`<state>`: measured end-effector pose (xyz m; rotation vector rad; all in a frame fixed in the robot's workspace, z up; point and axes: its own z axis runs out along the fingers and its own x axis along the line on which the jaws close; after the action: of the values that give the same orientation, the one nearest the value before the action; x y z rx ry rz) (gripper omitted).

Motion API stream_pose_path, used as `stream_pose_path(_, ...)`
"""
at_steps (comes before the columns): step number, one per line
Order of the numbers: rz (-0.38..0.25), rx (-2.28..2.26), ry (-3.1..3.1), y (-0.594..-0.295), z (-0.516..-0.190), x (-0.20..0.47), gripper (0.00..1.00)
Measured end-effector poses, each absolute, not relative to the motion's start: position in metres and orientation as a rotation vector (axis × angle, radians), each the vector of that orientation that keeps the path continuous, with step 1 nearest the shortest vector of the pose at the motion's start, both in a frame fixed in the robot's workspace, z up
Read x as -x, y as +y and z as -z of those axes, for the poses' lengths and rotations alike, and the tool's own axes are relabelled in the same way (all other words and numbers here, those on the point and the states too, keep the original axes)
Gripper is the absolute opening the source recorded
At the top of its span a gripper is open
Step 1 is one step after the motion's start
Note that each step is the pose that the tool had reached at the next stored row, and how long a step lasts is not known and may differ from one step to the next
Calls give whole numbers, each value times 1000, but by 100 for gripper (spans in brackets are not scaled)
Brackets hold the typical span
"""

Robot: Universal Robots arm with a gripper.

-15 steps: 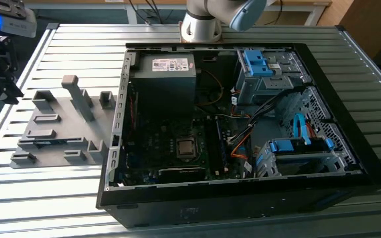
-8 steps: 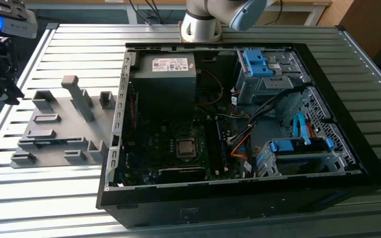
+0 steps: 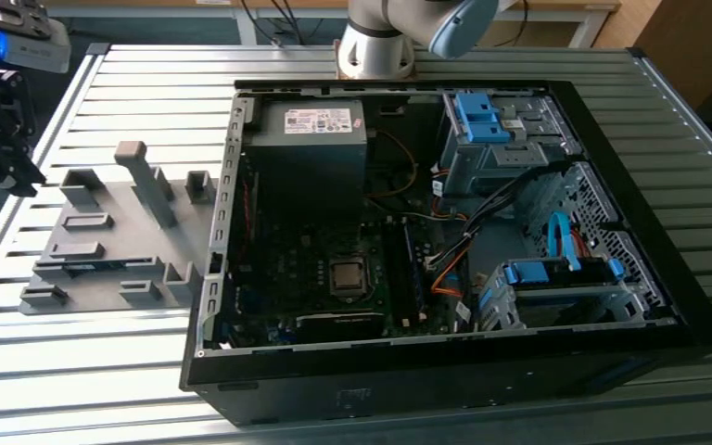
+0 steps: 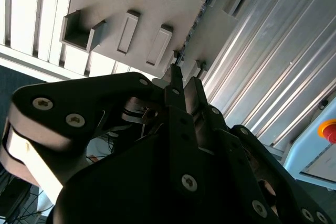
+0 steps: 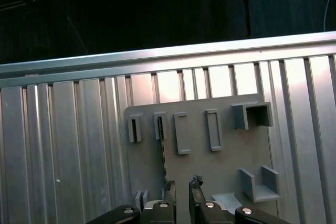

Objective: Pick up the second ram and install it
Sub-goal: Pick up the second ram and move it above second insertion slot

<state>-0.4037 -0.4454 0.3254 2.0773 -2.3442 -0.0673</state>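
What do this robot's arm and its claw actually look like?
The silver-grey arm is made of thick round joints, one closed with a pale blue cap. Its matte black gripper is built of flat linked plates dotted with silver screw heads, narrowing to two slim black fingers.

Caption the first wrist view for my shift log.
Gripper poised over the grey holder plate, with the second ram standing edge-on in it close by.
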Motion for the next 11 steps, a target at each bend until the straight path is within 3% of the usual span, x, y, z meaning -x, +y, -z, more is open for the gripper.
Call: stream_pose_path(11,67,-2077,-2344,-445,-323,404,25)
